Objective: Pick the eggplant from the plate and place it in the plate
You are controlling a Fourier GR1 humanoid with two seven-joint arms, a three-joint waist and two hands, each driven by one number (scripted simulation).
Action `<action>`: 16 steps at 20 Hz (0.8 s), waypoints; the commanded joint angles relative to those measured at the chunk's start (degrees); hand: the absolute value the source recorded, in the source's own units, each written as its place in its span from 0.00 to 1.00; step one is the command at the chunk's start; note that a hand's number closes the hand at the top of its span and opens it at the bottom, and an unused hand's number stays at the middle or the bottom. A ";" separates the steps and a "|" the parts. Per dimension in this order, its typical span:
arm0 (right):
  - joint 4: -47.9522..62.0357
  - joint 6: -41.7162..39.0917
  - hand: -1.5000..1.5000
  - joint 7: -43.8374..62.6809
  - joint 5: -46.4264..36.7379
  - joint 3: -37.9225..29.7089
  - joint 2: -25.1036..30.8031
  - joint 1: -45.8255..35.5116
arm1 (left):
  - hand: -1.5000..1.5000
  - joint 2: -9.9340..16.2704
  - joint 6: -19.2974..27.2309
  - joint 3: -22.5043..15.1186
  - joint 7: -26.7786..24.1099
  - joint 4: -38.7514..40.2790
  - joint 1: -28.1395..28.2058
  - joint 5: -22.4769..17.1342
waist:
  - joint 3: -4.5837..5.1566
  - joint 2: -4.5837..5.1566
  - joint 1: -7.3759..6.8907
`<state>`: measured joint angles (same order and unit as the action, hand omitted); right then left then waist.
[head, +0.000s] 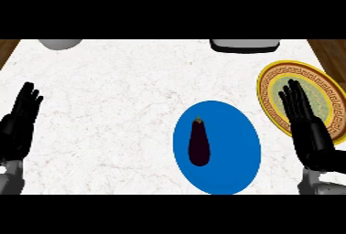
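A dark purple eggplant [198, 142] lies lengthwise on a blue plate [233, 160] in the lower middle of the white marble counter, stem pointing away from me. A gold-rimmed patterned plate [270, 87] sits at the right edge. My right hand [307, 123] is open with fingers straight, overlapping the patterned plate and standing right of the blue plate, apart from the eggplant. Over at the counter's left edge my left hand [20, 121] rests open, fingers up, far from both plates.
A grey rounded object [59, 43] sits at the back left edge. A white and dark container [245, 45] stands at the back, right of centre. Brown wood [7, 48] shows past the counter's far corners.
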<state>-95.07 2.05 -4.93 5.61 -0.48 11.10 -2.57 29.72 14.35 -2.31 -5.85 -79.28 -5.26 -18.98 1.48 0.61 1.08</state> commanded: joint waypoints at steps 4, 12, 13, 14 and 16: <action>11.12 -12.49 1.00 7.81 4.28 6.28 1.89 -13.70 | 0.50 -2.45 -2.23 -5.19 5.35 0.74 -5.26 1.11 | -1.54 0.33 -2.94; 25.45 -9.52 0.00 -11.63 -3.88 3.49 2.09 -13.21 | 0.50 -7.34 -0.91 -10.44 9.20 1.87 -4.81 3.83 | -1.62 -0.14 -1.69; 30.25 -13.75 0.00 -12.52 -3.36 2.75 4.00 -16.85 | 0.50 -4.71 -5.62 -6.99 7.78 2.57 -2.74 0.95 | -1.54 -0.31 -1.94; 30.27 -14.42 0.00 -16.11 -6.17 6.08 3.13 -13.91 | 0.50 -6.40 -2.25 -8.66 9.28 0.16 -2.43 3.03 | -1.56 -0.40 -1.86; 28.28 -19.54 0.00 -14.35 -8.85 9.29 7.57 -14.60 | 0.50 -6.63 -2.29 -7.41 10.70 4.37 -7.71 2.96 | -1.51 -0.38 -1.19</action>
<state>-70.09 -11.49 -15.40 -0.97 5.95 16.02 -17.19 24.36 11.25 -9.75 3.14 -77.04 -10.32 -17.02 0.04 0.38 -0.80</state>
